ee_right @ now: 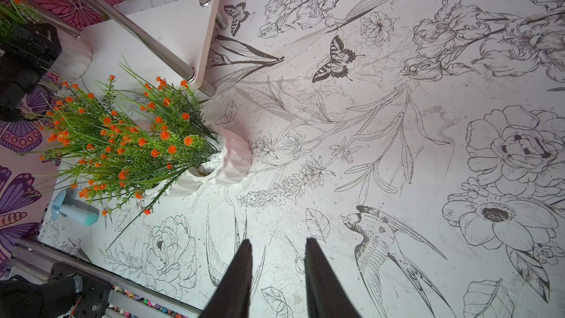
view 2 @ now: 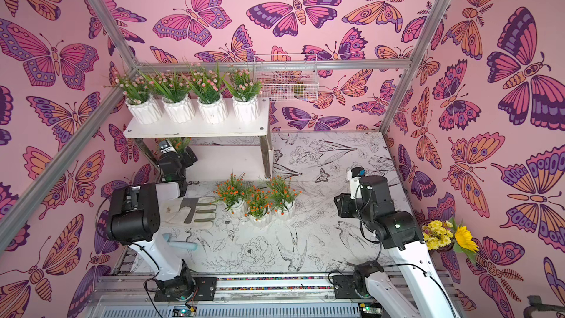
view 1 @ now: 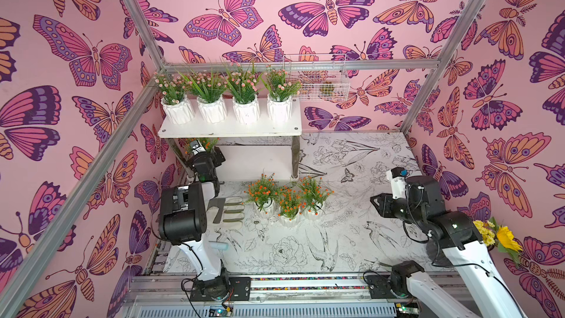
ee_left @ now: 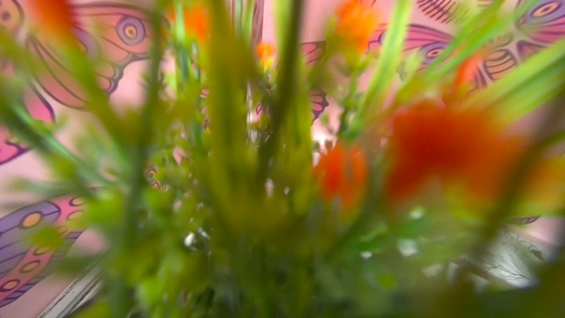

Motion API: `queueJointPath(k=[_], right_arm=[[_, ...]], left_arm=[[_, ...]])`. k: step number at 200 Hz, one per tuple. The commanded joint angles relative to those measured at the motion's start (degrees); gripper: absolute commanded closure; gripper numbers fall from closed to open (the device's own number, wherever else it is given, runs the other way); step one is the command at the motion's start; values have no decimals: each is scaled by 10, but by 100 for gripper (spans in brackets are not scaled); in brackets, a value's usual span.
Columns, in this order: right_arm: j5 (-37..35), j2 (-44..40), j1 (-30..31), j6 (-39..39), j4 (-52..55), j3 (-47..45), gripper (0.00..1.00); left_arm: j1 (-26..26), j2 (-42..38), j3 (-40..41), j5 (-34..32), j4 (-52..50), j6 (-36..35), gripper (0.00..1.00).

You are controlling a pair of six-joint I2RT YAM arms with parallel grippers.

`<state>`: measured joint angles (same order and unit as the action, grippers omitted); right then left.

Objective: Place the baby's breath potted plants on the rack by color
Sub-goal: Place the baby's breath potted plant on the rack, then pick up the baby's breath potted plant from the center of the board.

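Four pink plants (view 1: 227, 87) line the top shelf of the rack (view 1: 229, 130). One orange plant (view 1: 204, 143) on lower shelf, left end; left gripper (view 1: 211, 154) at it, jaws hidden, can't tell. Three orange plants (view 1: 287, 197) on surface (view 1: 351, 240) just in front. Right gripper (ee_right: 278, 241) jaws apart, empty.

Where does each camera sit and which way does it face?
Top views: high in front, looking down on the rack, left arm, right arm, three orange plants on the table.
Left wrist: inside the rack, buried in a fourth orange plant; no gripper shows.
Right wrist: above the table, facing down; right gripper shows, fingertips apart.
Shared: top views and right wrist show those plants.
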<state>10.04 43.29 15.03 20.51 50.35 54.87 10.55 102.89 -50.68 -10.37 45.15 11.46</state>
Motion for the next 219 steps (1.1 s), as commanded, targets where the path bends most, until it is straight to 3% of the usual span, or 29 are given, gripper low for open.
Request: queueJointPath(k=[1,43,94,129,219], right_arm=[[15,-6,-4,-9,-7,-7,69],[3,3,-4,-9,-3,-6,68],[0,3,-3,-5,-7,-10,68],[53,7,-4,6,-31,-33,68],[70,37,-3,35,-114,-105,68]], left_arm=[[1,-39,13,-7,-13,-6,0],[-2,-80,38,-8,-37,-1,0],[-7,-146,62,4,-139,27,0],[-11,-204,78,13,-204,40,0],[-55,-322,95,28,-348,68,0]])
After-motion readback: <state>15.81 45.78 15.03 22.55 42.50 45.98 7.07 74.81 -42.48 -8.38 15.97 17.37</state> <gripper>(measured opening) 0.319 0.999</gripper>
